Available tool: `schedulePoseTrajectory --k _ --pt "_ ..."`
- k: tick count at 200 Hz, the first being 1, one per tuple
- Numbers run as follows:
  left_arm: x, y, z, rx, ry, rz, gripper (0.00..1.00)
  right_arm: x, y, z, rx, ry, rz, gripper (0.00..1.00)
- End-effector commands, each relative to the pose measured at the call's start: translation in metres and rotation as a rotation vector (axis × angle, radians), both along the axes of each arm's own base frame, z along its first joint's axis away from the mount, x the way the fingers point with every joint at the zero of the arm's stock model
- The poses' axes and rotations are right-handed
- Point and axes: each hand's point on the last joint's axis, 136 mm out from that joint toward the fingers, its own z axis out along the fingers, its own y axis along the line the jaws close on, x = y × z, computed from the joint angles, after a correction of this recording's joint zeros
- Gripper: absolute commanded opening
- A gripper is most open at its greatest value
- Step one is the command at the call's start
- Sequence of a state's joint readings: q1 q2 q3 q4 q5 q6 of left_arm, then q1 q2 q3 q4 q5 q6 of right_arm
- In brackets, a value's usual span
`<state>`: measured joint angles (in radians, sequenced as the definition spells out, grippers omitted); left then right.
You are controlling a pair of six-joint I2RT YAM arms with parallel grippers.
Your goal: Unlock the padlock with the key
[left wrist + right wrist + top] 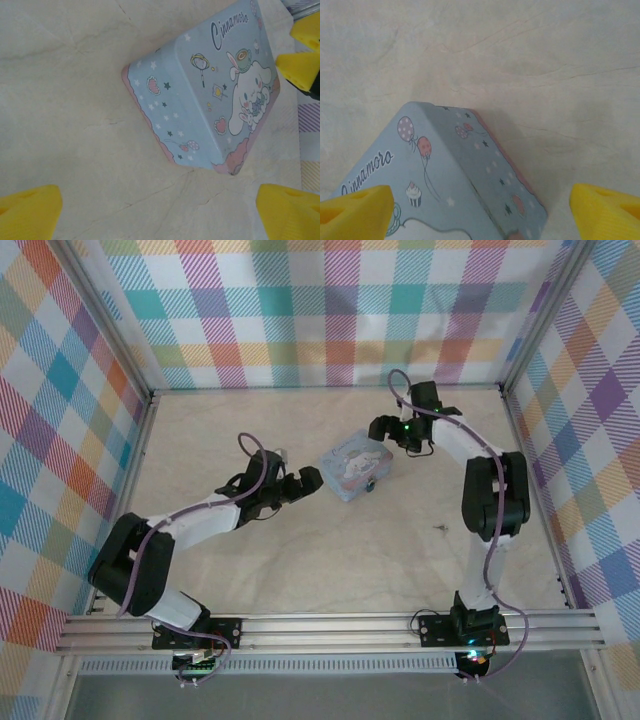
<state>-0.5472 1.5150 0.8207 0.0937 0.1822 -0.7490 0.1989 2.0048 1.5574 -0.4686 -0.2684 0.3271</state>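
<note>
We saw the left pincer (306, 480) spread wide and empty, just beside the pale blue tin (355, 464) in the middle of the table (300, 570). The right pincer (388, 430) stood wide and empty at the tin's far side. A small dark thing (371, 484) peeked from the tin's near edge, but we could not tell whether it was the padlock. Nor could we tell where the key lay.

- Top camera: fixed high, behind the arm bases (470, 625); looks down and forward over the whole table (330, 560), from far off.
- Left wrist camera: close, facing the blue tin (200, 100) past its yellow fingertips (30, 212).
- Right wrist camera: equally close, facing the tin from the opposite side.
- All three share the tin.
</note>
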Motion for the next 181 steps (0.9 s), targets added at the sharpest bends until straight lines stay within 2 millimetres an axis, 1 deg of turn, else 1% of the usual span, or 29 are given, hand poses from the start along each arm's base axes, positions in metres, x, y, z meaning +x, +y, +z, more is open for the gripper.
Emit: schedulePoseTrajectory --k 1,33,71,93,117,137,148,181 --pt "0.015 -0.011 0.014 -0.042 -0.045 0.014 0.99 -0.005 0.024 0.013 0.095 0.015 0.086 0.88" --pt "0.022 -0.013 0.009 -0.032 -0.047 0.017 0.99 -0.024 0.037 0.01 0.12 0.03 0.132 0.87" --pt "0.031 -0.01 0.003 -0.017 -0.041 0.028 0.96 -0.063 0.051 0.006 0.132 0.048 0.174 0.83" --pt "0.034 -0.007 0.001 -0.021 -0.038 0.03 0.9 -0.088 0.061 0.003 0.129 0.061 0.199 0.83" --pt "0.036 -0.004 -0.001 -0.01 -0.039 0.027 0.87 -0.108 0.074 0.003 0.122 0.055 0.224 0.83" --pt "0.035 -0.003 -0.004 -0.002 -0.038 0.02 0.84 -0.118 0.081 0.002 0.112 0.05 0.229 0.84" --pt "0.035 -0.002 -0.006 0.001 -0.035 0.018 0.82 -0.121 0.085 0.001 0.115 0.048 0.229 0.84" --pt "0.031 0.004 -0.009 0.009 -0.025 0.027 0.8 -0.127 0.097 0.001 0.117 0.049 0.248 0.84"
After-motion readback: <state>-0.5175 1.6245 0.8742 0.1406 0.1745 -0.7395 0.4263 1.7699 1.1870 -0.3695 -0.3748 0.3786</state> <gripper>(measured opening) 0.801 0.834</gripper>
